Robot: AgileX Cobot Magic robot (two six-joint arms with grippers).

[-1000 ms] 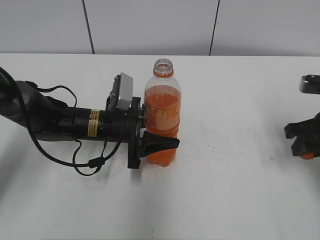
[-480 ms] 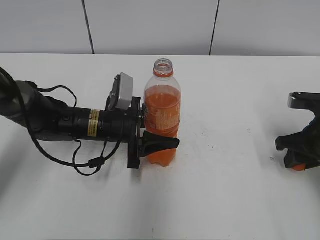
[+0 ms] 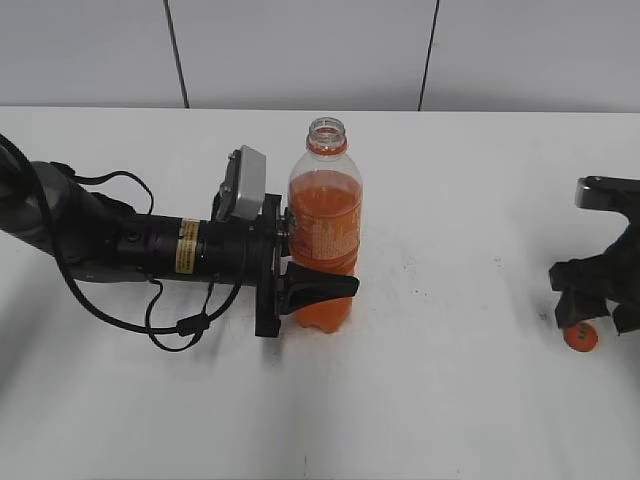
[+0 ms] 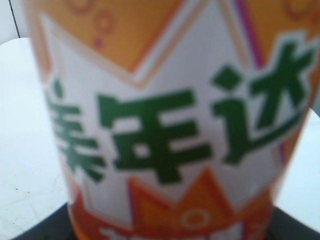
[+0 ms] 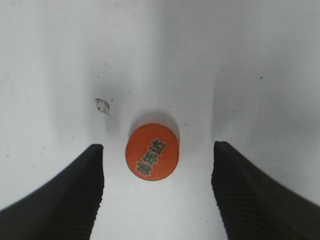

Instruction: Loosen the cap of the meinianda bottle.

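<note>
The meinianda bottle (image 3: 325,230) stands upright on the white table with its neck open and no cap on it. My left gripper (image 3: 305,270) is shut on its lower body from the left; its label (image 4: 170,125) fills the left wrist view. The orange cap (image 3: 580,336) lies on the table at the far right, top up with dark print, and shows in the right wrist view (image 5: 152,152). My right gripper (image 3: 590,310) hangs just above it, open and empty, a finger on each side of the cap (image 5: 157,165).
The left arm and its cable (image 3: 120,250) lie across the left of the table. A small dark speck (image 5: 102,105) marks the table near the cap. A grey tiled wall (image 3: 300,50) stands behind the table's far edge.
My right gripper has moved left into view, opened and come down; the cap it held now lies free on the table. The bottle and left arm have not moved.
</note>
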